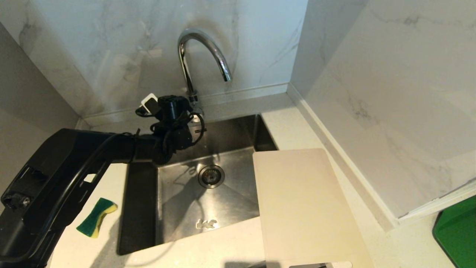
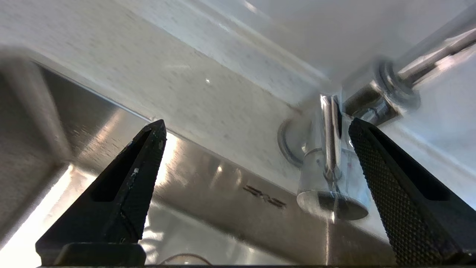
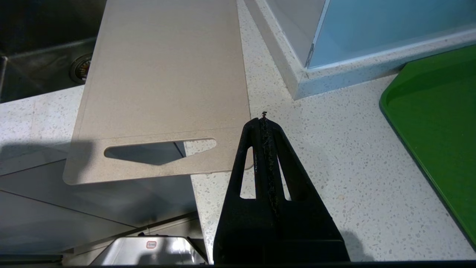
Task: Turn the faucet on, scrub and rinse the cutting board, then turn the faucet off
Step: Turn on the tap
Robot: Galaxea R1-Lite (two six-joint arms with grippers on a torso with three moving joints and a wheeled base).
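Both fingers of the left gripper (image 2: 256,130) stand wide apart beside the tall chrome gooseneck faucet (image 1: 197,56) behind the sink, so closing off-centre could miss its thin lever.

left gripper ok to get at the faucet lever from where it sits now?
Probably yes. The left gripper is open at the faucet base, and the lever stands just inside one finger with nothing between them. Whether that finger already touches it is hard to tell.
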